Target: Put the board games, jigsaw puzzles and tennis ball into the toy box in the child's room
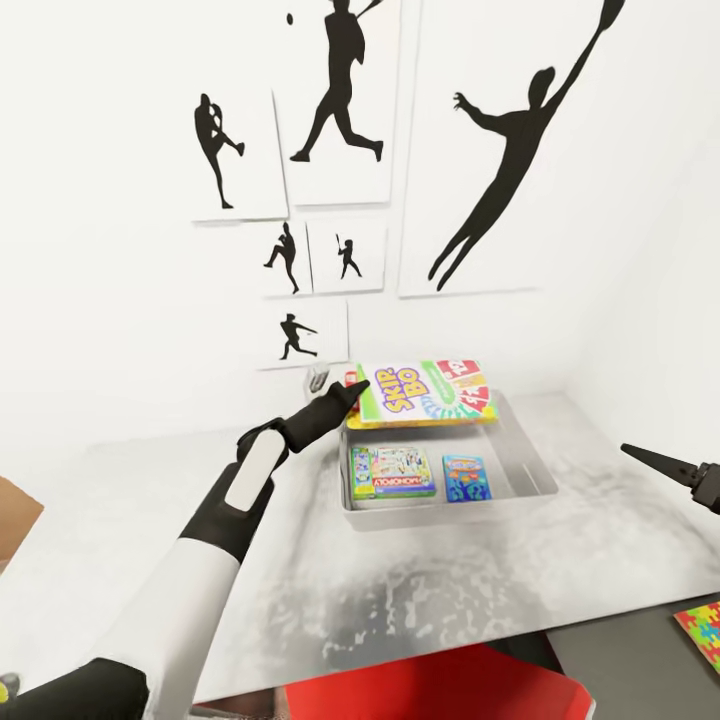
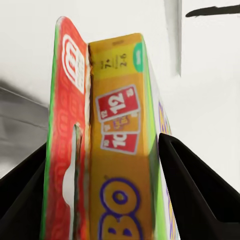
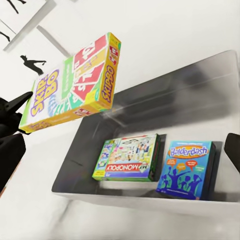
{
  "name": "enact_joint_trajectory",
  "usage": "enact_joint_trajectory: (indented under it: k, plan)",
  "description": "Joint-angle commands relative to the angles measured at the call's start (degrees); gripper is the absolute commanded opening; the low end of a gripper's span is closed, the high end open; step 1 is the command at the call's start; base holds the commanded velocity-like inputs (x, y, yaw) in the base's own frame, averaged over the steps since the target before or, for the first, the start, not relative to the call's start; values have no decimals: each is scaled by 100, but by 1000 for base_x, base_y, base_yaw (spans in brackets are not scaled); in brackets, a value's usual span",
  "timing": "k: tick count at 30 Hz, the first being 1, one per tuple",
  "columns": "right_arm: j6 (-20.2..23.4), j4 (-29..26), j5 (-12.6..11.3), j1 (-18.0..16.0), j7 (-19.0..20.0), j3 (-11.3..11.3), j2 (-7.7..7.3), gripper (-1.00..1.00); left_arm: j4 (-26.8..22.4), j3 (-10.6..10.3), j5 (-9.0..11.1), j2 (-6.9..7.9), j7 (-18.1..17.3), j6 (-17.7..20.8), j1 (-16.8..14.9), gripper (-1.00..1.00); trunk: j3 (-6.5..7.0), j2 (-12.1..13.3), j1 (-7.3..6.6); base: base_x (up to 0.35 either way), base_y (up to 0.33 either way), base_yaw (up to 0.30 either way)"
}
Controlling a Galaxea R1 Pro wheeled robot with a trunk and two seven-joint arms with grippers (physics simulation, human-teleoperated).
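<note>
Left pincer [image 1: 357, 388]: I have it clamped on Skip-Bo box [image 1: 425, 393], long axis level, hanging over far rim of toy box [image 1: 530, 455]; open bay directly beneath it. Right pincer [image 1: 655, 460]: farther, grip state untellable.

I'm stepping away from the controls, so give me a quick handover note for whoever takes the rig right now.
Left gripper: shut on the Skip-Bo game box, held over the far end of the toy box.
Right gripper: nothing between its fingers, hanging right of the bin; open or shut is unclear.
Done: Monopoly box and blue Balderdash box lie flat inside the bin.
Left: release Skip-Bo into the bin; a jigsaw puzzle lies on the dark lower section; pack it, plus any toys out of view.
</note>
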Motion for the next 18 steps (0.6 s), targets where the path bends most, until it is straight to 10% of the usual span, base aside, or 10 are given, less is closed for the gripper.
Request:
enact_joint_trajectory:
  k: [1, 18]
  plan:
    - [20, 2, 19, -6, 31, -14, -1, 100, 94, -90, 40, -9, 31, 28, -99, -100, -20, -12, 3, 0, 0, 0]
    - [20, 1, 19, -6, 39, -52, -26, 100, 379, -567, 545, -27, 920, 79, -592, -100, -179, -12, 3, 0, 0, 0]
